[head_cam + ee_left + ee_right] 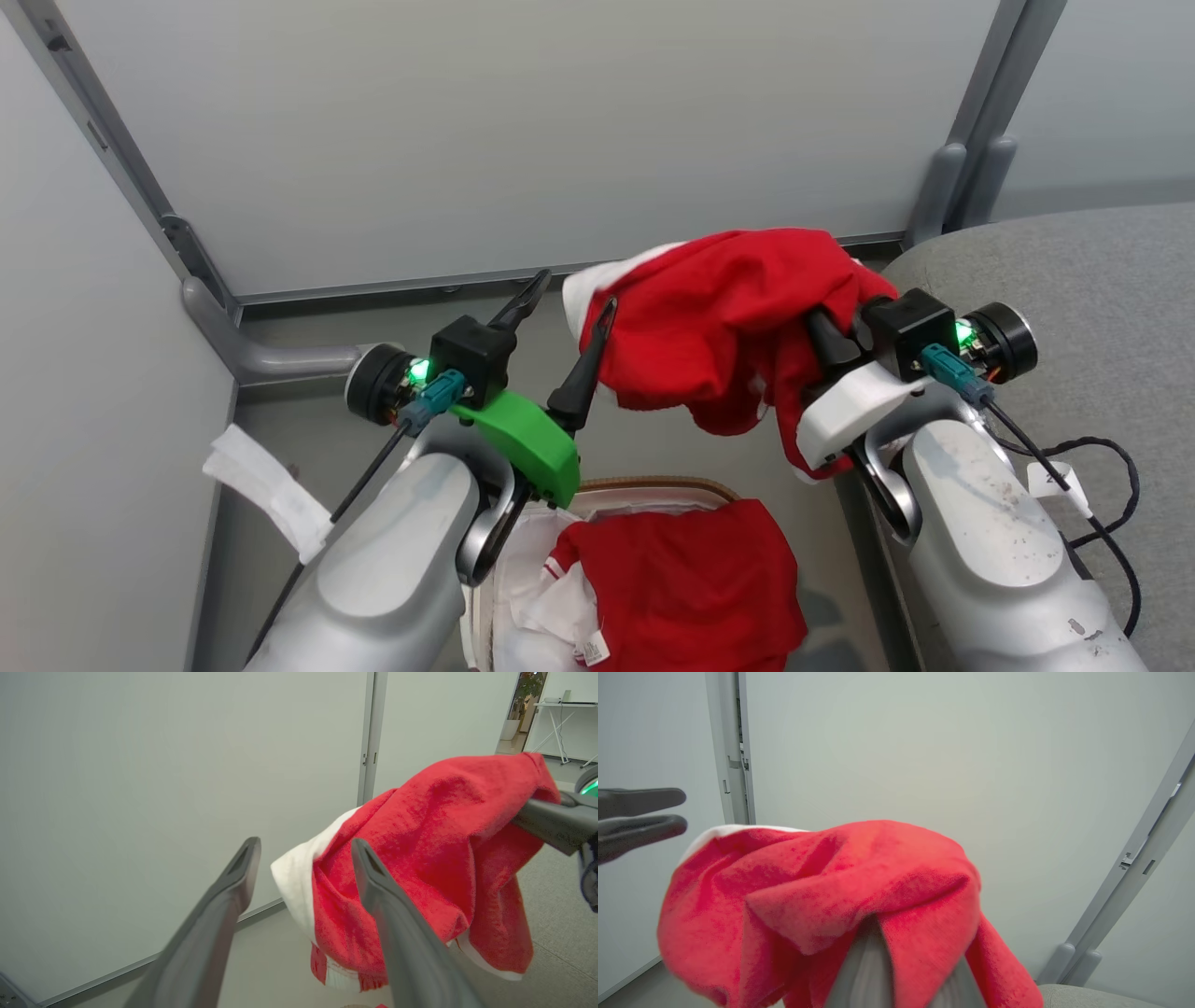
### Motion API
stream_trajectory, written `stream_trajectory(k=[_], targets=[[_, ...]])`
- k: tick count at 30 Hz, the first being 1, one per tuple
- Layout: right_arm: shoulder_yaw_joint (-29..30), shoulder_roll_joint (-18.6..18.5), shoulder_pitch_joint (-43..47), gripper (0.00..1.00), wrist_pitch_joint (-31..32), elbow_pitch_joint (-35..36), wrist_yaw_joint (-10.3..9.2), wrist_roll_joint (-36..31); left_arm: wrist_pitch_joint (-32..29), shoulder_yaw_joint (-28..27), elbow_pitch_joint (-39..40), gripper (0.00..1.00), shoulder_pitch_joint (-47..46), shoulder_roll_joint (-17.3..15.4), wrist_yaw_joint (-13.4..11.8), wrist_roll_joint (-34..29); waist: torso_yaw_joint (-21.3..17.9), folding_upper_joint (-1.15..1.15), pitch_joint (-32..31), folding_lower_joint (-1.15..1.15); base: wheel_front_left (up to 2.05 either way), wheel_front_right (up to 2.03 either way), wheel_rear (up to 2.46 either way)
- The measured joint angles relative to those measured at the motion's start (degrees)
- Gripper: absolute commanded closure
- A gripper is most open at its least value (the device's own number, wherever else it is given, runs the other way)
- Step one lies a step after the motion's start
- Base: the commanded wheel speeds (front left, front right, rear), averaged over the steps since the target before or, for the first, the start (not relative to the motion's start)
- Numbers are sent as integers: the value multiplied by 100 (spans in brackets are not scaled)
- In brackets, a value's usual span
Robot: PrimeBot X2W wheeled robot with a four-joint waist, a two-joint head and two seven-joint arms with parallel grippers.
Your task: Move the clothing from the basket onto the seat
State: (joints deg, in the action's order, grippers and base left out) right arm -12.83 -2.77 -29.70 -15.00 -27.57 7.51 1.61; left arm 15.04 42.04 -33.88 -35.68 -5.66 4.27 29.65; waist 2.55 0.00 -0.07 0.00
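Big picture first: the seat [1074,280] takes up the robot's right side, and its rounded grey edge curves in just beside the right wrist. Below, by the lower edge of the head view, is the basket [653,483]. A second garment [691,588] is heaped inside its brown rim on the white liner, so by my reckoning there is more than one trip to make.

Now the action. The held garment [719,317] is up in the air, well above the basket's rim and short of the seat's edge. It is draped roughly left to right between the two arms, with a white cuff at its left end. The right gripper [831,341] has it: the jaws are closed and buried in red cloth, which folds over them in the right wrist view [822,891].

The left gripper [577,291] is spread wide with nothing between its fingers [397,933]. The cuff end sits just beside the inner one, and I cannot tell whether they touch.

Here is what counts: the seat lies to the right of the cloth, on the right arm's side. That arm is the nearer one and it has the grip. I'd call a sideways swing over the seat's rounded edge the next move.
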Motion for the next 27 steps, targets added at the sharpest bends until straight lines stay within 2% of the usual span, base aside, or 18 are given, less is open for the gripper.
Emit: stream_trajectory(k=[11,18,27], targets=[[582,-1,0,100,0,66,0,-122,9,-613,378,0,1020,20,-64,-394,-124,0,120,0,0,0,0],[726,0,12,100,0,63,0,-167,10,-821,415,0,1311,137,58,-572,-236,0,162,0,0,0,0],[794,1,31,100,0,136,1,-279,10,-990,506,0,1553,256,162,-772,-760,0,210,0,0,0,0]])
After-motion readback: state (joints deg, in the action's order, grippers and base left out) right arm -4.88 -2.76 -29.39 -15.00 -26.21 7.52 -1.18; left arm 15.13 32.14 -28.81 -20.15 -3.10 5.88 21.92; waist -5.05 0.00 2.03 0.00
